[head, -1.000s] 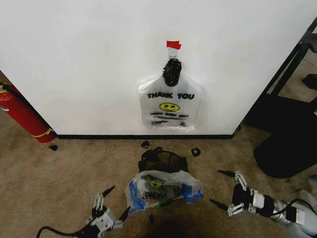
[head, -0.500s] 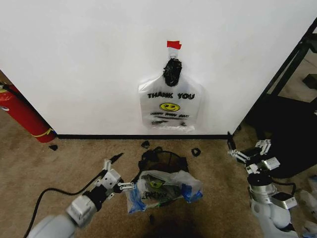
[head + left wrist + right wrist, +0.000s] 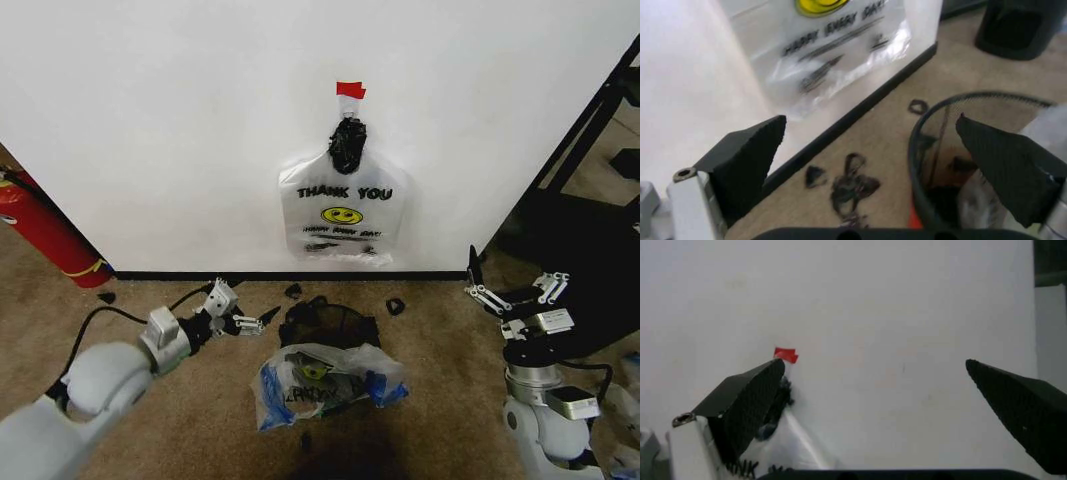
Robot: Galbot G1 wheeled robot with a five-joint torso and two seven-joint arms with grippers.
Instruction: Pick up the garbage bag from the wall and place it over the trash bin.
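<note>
The garbage bag (image 3: 343,212) hangs limp, flimsy, slippery on the wall (image 3: 180,120); I'd pinch its knotted top, my left gripper (image 3: 243,320) and right gripper (image 3: 510,292) both spread.

Tan carpet (image 3: 150,300) under trash bin (image 3: 330,325)

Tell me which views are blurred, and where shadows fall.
Head view: sharp; the hanging bag casts only a faint shadow on the wall. Left wrist view: soft, the bag's print and the bin rim smeared. Right wrist view: hazy; the red tape has fuzzy edges.
</note>
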